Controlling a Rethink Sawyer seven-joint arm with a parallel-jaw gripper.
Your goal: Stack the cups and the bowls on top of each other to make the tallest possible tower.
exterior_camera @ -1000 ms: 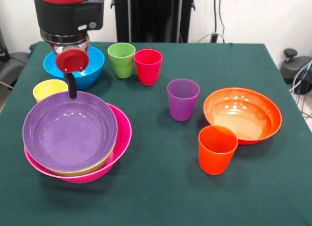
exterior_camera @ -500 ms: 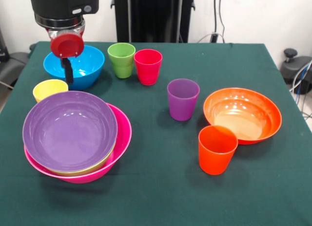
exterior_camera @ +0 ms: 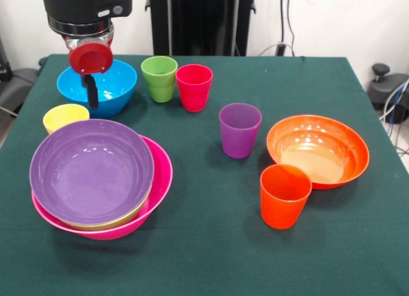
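Note:
The tower stands front left: the purple bowl (exterior_camera: 89, 171) sits nested in a yellow bowl, of which only a rim sliver (exterior_camera: 105, 224) shows, inside the pink bowl (exterior_camera: 161, 181). My gripper (exterior_camera: 91, 91) hangs above the blue bowl (exterior_camera: 118, 85) at the back left and holds nothing that I can see. The yellow cup (exterior_camera: 64, 117) stands between the blue bowl and the tower. The green cup (exterior_camera: 159, 78) and red cup (exterior_camera: 193, 86) stand side by side at the back. The purple cup (exterior_camera: 239, 130), orange bowl (exterior_camera: 317, 149) and orange cup (exterior_camera: 284, 195) stand on the right.
The green tablecloth (exterior_camera: 211, 245) covers the table. The black pedestal (exterior_camera: 201, 21) stands behind the far edge. Cables and dark equipment (exterior_camera: 386, 91) lie off the right edge.
The gripper has risen slightly. The bowls and cups have not moved.

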